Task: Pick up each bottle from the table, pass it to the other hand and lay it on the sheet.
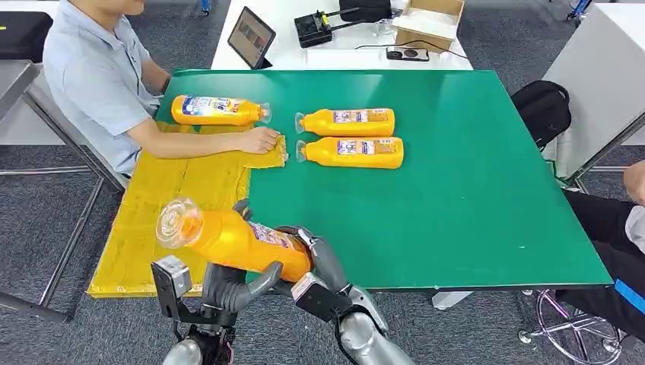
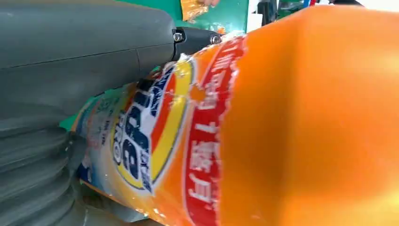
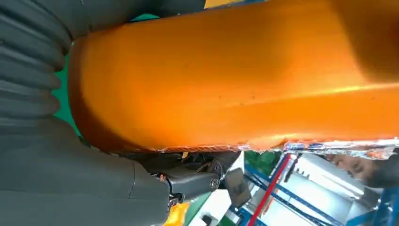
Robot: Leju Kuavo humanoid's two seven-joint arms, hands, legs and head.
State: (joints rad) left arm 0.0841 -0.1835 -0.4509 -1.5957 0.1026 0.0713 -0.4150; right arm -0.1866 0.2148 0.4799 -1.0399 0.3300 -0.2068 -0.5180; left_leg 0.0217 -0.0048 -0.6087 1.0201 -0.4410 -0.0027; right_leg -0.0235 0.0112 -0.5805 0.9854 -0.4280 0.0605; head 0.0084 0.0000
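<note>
An orange bottle (image 1: 228,239) with a clear cap hangs above the table's near edge, cap toward the yellow sheet (image 1: 182,190). My left hand (image 1: 228,285) grips its middle from below. My right hand (image 1: 319,258) wraps its base. The label fills the left wrist view, where the bottle (image 2: 291,122) lies against my left hand (image 2: 70,56). In the right wrist view the bottle (image 3: 235,80) presses into my right hand (image 3: 56,179). Two more orange bottles (image 1: 350,122) (image 1: 354,152) lie side by side on the green table (image 1: 471,175). Another bottle (image 1: 217,110) lies at the sheet's far end.
A seated person at the left rests a hand (image 1: 258,141) on the sheet's far right corner. A second person's legs (image 1: 608,220) are at the right. Behind the green table, a white table holds a tablet (image 1: 251,36), a black device and a cardboard box (image 1: 427,21).
</note>
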